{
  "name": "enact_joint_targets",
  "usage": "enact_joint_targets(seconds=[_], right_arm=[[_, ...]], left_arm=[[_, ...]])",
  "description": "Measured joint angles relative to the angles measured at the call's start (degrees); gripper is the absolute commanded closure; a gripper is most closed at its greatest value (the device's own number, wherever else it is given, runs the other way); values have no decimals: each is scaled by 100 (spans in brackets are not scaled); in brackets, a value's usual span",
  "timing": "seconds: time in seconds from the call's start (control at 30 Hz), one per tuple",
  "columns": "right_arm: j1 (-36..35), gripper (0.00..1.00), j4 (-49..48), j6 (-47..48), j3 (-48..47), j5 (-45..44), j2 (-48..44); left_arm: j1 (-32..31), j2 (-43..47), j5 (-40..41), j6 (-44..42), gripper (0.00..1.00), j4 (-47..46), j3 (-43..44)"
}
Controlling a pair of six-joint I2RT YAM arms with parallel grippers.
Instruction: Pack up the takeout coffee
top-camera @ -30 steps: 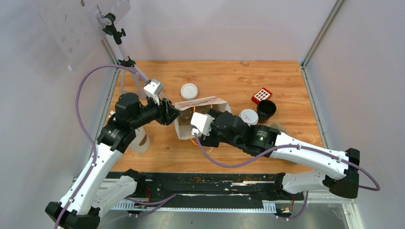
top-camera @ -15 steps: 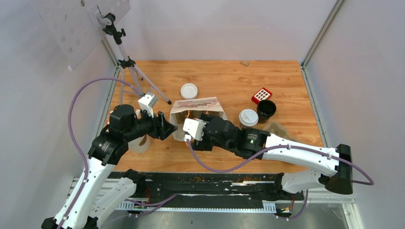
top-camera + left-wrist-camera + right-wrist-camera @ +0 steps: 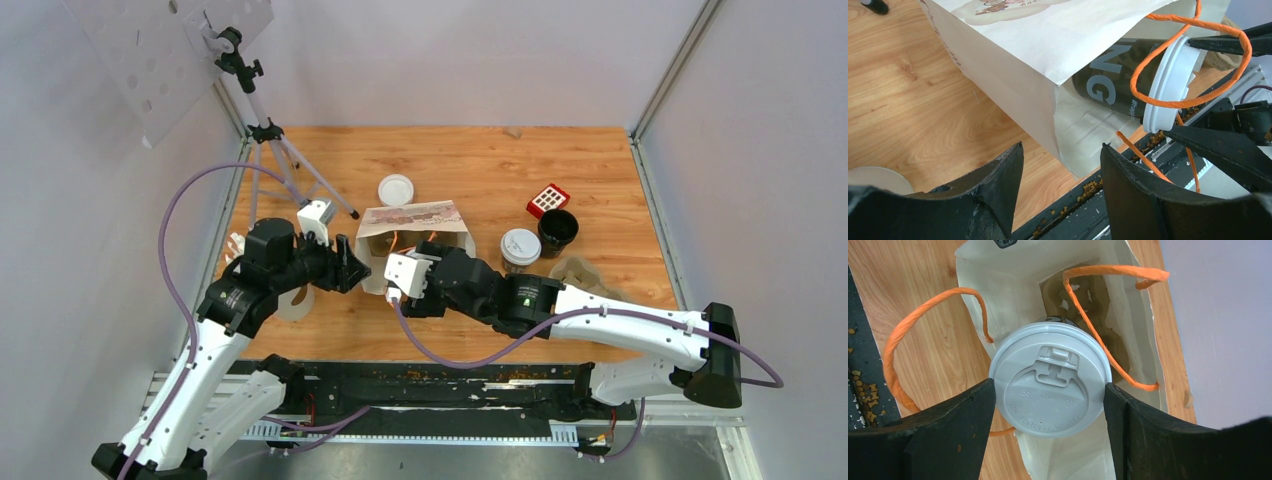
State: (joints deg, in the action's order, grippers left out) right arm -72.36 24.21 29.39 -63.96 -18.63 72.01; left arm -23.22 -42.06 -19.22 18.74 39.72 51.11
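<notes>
Clamping the coffee cup (image 3: 1050,385) by its lid, right end effector (image 3: 1048,400) holds it inside the paper bag (image 3: 1013,275) mouth; left end effector (image 3: 1062,150) released, empty, beside the bag.

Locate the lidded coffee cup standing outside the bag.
Top view, right of centre: the lidded coffee cup stands upright between the paper bag and the black cup, close beside the latter.

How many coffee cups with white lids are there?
2. One cup sticks out of the paper bag, held by the right gripper. The other cup stands on the table, right of the bag. More may hide inside.
</notes>
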Motion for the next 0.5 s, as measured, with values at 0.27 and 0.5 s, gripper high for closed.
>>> enact_joint_targets(seconds=[0.27, 0.5], right_arm=[[0, 32, -107, 37, 22, -31, 0], [0, 29, -260, 444, 129, -57, -37]], left_arm=[[0, 0, 168, -26, 48, 7, -7], [0, -125, -83, -22, 95, -192, -116]])
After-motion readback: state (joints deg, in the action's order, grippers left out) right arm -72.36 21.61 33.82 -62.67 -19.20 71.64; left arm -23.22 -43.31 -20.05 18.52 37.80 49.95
